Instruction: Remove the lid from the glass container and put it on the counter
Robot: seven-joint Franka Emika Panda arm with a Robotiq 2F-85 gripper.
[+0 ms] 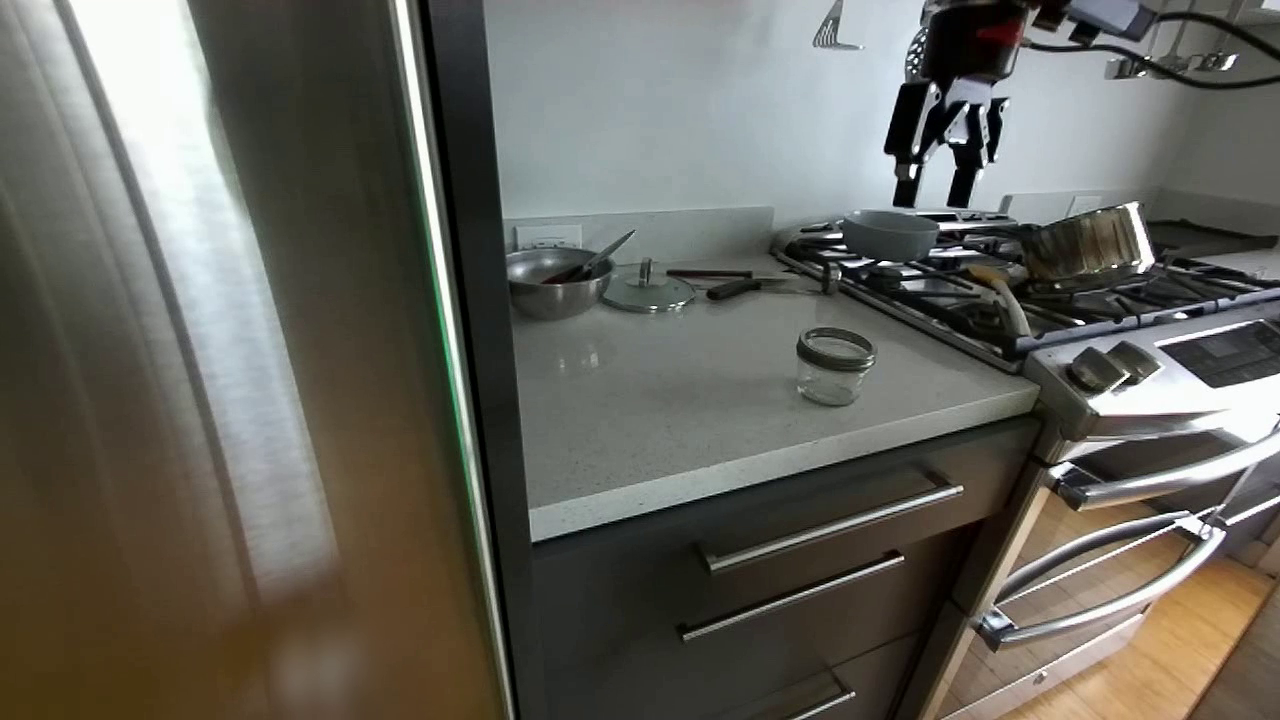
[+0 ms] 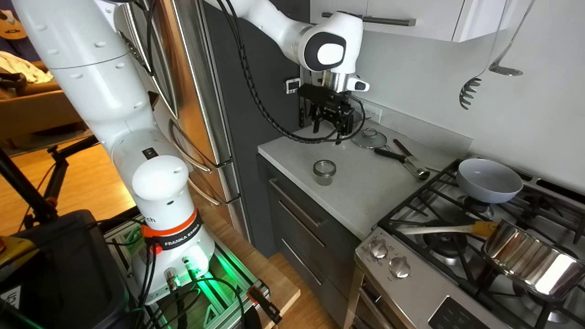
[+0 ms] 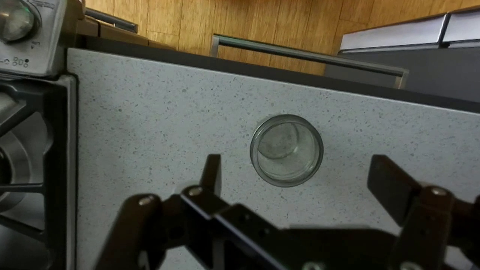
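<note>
A small clear glass jar (image 1: 828,386) stands upright on a pale, speckled stone counter (image 1: 660,410), near the front edge, above dark drawers (image 1: 620,600). Its lid (image 1: 838,362), a dark round band, sits on the jar's mouth; whether something clear fills the middle of that band cannot be told. The black gripper (image 1: 934,195), at the end of a white robot arm (image 2: 105,91), points downward, higher than the jar and apart from it. Its two fingers (image 3: 213,170) are spread wide and hold nothing; in the wrist view, looking down, the jar shows framed between them. Farther back on the counter are a steel bowl (image 1: 555,302) with a utensil (image 1: 610,253) leaning in it, a clear pan lid (image 1: 648,293) and a black-handled metal tool (image 2: 390,154). Beside the counter is a gas stove (image 2: 420,294), carrying a pale grey bowl (image 2: 480,192) and, next to a pale-handled implement (image 2: 434,230) with a yellow end, a shiny steel pan (image 2: 532,262) that is tilted.
</note>
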